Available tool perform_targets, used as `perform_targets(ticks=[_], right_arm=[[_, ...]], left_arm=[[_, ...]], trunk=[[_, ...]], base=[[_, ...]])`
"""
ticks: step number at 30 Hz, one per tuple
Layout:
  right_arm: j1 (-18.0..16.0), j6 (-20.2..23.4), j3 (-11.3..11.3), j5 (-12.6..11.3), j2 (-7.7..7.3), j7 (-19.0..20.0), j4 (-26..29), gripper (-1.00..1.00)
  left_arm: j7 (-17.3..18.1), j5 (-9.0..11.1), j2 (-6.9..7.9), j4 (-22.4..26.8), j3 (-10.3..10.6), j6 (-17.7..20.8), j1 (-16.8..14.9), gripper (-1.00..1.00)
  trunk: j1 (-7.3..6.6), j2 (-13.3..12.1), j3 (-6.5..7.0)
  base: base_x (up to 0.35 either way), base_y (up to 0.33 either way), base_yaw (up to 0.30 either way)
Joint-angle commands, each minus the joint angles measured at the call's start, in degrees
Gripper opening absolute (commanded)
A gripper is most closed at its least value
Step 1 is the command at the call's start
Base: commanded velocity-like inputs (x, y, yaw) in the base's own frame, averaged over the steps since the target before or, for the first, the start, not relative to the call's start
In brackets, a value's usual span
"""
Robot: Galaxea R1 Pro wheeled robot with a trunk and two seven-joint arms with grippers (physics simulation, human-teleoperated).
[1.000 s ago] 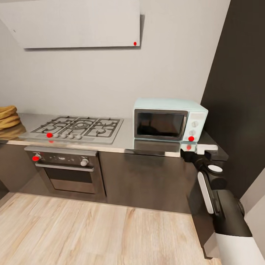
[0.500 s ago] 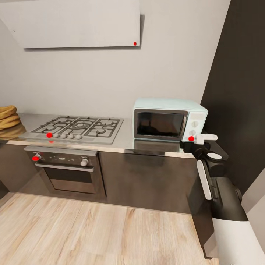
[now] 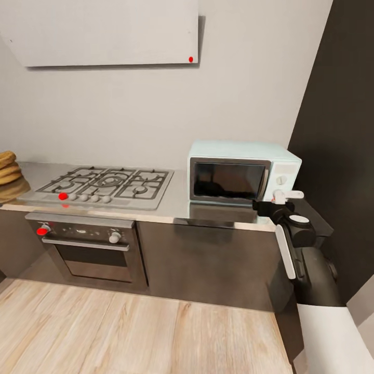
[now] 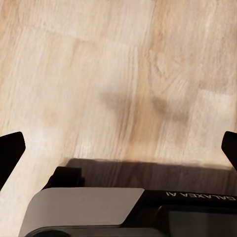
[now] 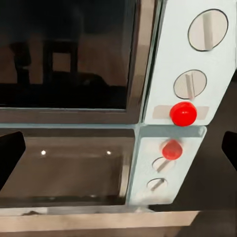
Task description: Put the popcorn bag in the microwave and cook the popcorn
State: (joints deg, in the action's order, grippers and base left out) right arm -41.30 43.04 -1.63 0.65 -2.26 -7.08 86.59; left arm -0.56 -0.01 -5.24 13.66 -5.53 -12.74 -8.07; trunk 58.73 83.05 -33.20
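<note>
On the countertop (image 3: 176, 210), past the gas hob (image 3: 106, 185), the microwave (image 3: 241, 171) stood door shut, interior too dark to read, while the right gripper (image 3: 278, 200) hung spread before its knobs (image 5: 197, 57) and the left gripper (image 4: 118, 153) gaped above the floor (image 4: 98, 74).

Microwave (image 3: 241, 171) on countertop (image 3: 218, 213) at right end, against wall; gas hob (image 3: 104, 185) to its left, oven (image 3: 88, 249) below hob. Right gripper (image 3: 280, 200) just before microwave's 2 knobs (image 5: 197, 57).
</note>
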Motion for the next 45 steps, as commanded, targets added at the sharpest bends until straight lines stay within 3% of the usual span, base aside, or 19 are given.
perform_targets(ticks=[1, 40, 45], right_arm=[[0.0, 0.3, 0.1, 0.0, -0.03, -0.2, 0.1, 1.00], [0.0, 0.4, -0.6, -0.1, -0.16, -0.3, -0.9, 1.00], [0.0, 0.3, -0.7, -0.1, -0.14, -2.3, -1.0, 1.00]], left_arm=[[0.0, 0.0, -0.04, 0.0, -0.3, -0.2, 0.0, 1.00], [-0.1, 0.3, 0.05, 0.0, -0.4, -0.2, 0.1, 1.00], [-0.1, 0.3, -0.02, 0.0, -0.4, -0.2, 0.1, 1.00]], trunk=[[0.00, 0.0, -0.05], [0.00, 0.0, -0.05], [0.00, 0.0, -0.05]], base=[[0.030, -0.008, 0.000], [0.104, -0.036, 0.000], [0.087, -0.019, 0.000]])
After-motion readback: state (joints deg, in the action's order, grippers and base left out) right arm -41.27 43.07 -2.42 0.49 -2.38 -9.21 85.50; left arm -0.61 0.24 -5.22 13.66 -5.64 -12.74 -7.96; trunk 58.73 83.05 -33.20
